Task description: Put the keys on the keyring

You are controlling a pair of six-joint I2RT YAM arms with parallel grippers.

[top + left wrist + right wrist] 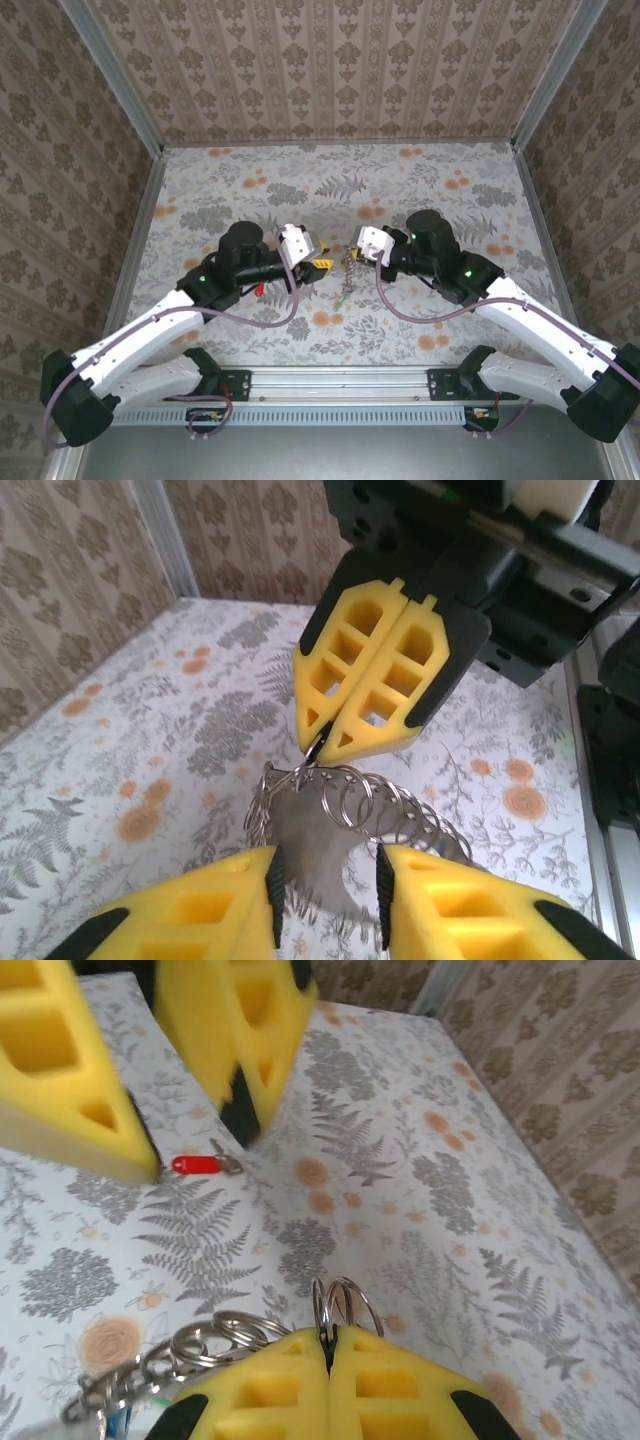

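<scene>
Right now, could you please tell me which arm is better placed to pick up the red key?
Left, probably. The right gripper is shut on the keyring; the left gripper is open, and the red key lies on the table beside it.

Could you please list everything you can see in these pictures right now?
keyring: one, silvery linked rings, held up over the table's middle
red key: one, red head, lying on the table near the left gripper
green key: one, apparently green, hanging under the keyring
table: one, floral white, grey and orange
walls: three, brown patterned, around the table
left arm, right arm: two, white and black, reaching from the near edge
left gripper: one, yellow fingers apart, beside the keyring
right gripper: one, yellow fingers shut on the keyring
</scene>
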